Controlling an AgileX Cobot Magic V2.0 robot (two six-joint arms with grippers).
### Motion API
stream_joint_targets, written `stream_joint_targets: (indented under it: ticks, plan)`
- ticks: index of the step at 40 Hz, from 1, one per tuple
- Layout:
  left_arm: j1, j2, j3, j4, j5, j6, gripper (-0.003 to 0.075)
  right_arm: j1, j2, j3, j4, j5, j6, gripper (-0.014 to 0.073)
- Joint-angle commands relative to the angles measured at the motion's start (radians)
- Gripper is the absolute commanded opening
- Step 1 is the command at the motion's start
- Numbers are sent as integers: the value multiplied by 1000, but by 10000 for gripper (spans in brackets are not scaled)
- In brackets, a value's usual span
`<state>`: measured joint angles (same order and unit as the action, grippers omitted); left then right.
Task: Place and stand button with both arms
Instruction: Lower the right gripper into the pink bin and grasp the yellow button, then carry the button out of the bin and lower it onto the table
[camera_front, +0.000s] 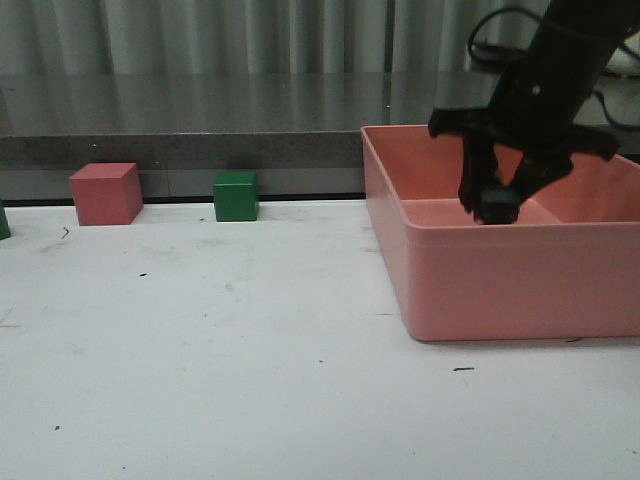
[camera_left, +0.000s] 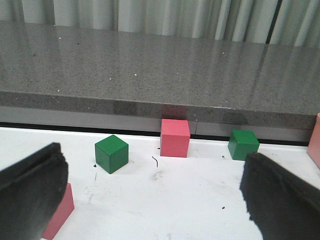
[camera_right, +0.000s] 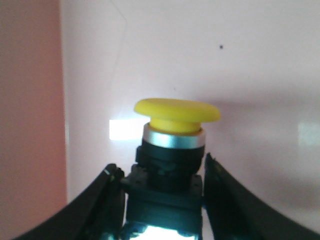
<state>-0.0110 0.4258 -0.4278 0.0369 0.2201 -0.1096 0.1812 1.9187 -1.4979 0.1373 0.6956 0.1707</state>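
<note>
The button (camera_right: 176, 112) has a yellow mushroom cap, a pale collar and a black blocky body. My right gripper (camera_right: 162, 172) is shut on the black body, one finger on each side, with the cap pointing away from the wrist. In the front view the right gripper (camera_front: 497, 205) hangs inside the pink bin (camera_front: 480, 290), near its front rim, and the button shows there only as a dark lump. My left gripper (camera_left: 150, 200) is open wide and empty, well above the white table; it is out of the front view.
A pink cube (camera_front: 105, 193) and a green cube (camera_front: 236, 195) stand at the table's back edge under a grey ledge (camera_front: 200, 120). The left wrist view shows two green cubes (camera_left: 111, 153) (camera_left: 243, 144), a pink cube (camera_left: 175, 137) and another pink block (camera_left: 60, 210) by the left finger.
</note>
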Motion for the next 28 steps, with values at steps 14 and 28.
stream_joint_targets:
  ticks: [14, 28]
  plan:
    - [3, 12, -35, -10, -69, 1, 672, 217, -301, -32, 4, -28, -28, 141]
    - [3, 12, -35, -10, -69, 1, 672, 553, -159, -90, 6, -93, -27, 141]
